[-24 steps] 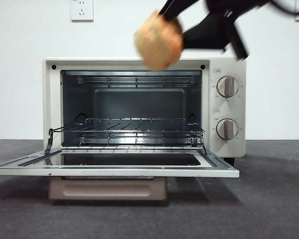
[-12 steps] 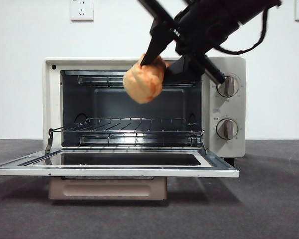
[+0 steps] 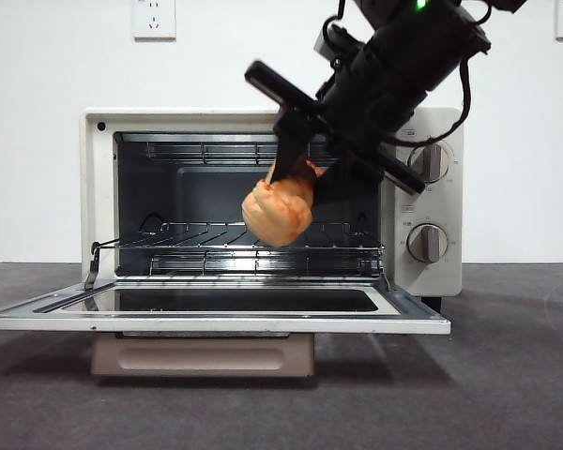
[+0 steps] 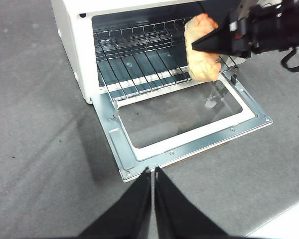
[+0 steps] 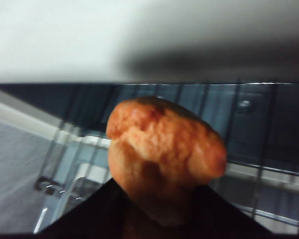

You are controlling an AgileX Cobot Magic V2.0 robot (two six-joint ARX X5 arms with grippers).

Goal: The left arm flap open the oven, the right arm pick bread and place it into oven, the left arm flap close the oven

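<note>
The right hand (image 3: 296, 183) holds the bread (image 3: 278, 210) tight, its long side pointing down, at the oven's (image 3: 103, 187) open mouth above the rack (image 3: 216, 246). The left hand (image 4: 153, 196) is pinched closed, away from the oven.

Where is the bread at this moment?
The bread hangs in the right end effector, in the front view just before the open oven mouth, right of centre, above the wire rack and not touching it.
</note>
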